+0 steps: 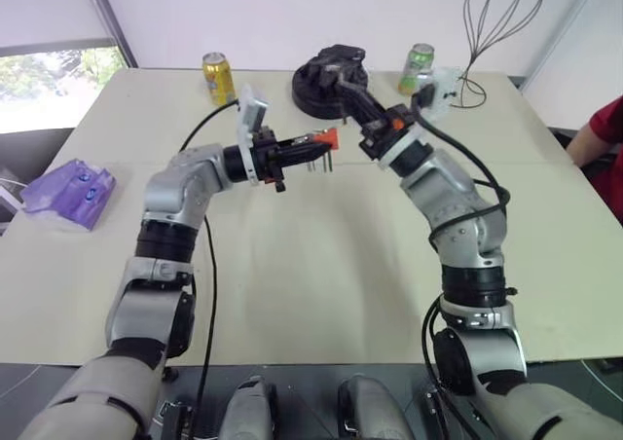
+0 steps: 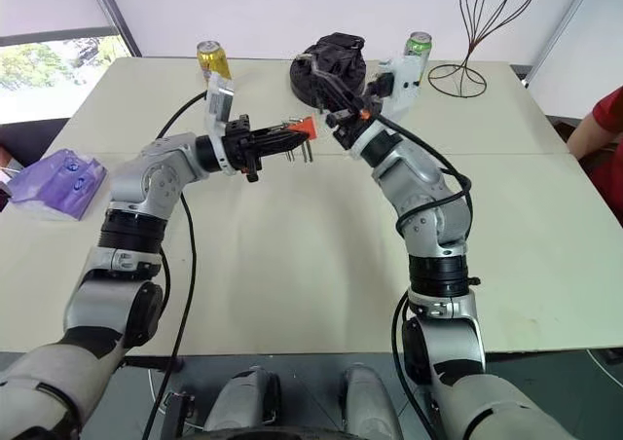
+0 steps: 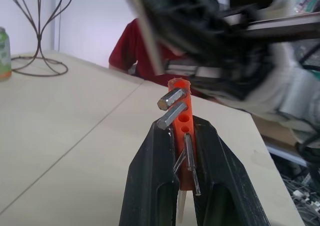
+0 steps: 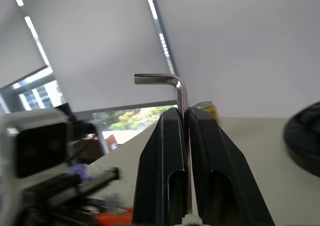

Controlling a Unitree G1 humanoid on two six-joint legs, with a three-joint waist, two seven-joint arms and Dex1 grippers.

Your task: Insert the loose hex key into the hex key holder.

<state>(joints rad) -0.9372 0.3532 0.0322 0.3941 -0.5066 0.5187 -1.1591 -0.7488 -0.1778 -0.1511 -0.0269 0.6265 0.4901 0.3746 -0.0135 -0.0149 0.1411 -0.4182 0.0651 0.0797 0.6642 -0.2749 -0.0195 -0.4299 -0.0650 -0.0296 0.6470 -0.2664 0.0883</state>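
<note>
The hex key holder (image 1: 328, 141), a small red-orange block with short grey keys sticking out, is held above the table in my left gripper (image 3: 183, 136), which is shut on it. Two open holes show in the holder (image 3: 183, 117) between its keys. The loose hex key (image 4: 178, 87), a thin L-shaped grey rod, stands clamped by its long leg in my right gripper (image 4: 184, 116), with the short bent end free above the fingertips. My right gripper (image 1: 344, 87) hovers just beyond and to the right of the holder, apart from it.
At the back of the cream table (image 1: 292, 265) stand a yellow can (image 1: 218, 77), a black round device (image 1: 321, 90), a green can (image 1: 420, 67) and a wire stand (image 1: 496, 21). A purple bag (image 1: 70, 192) lies at the left edge. A person's red sleeve (image 1: 605, 133) shows at the right.
</note>
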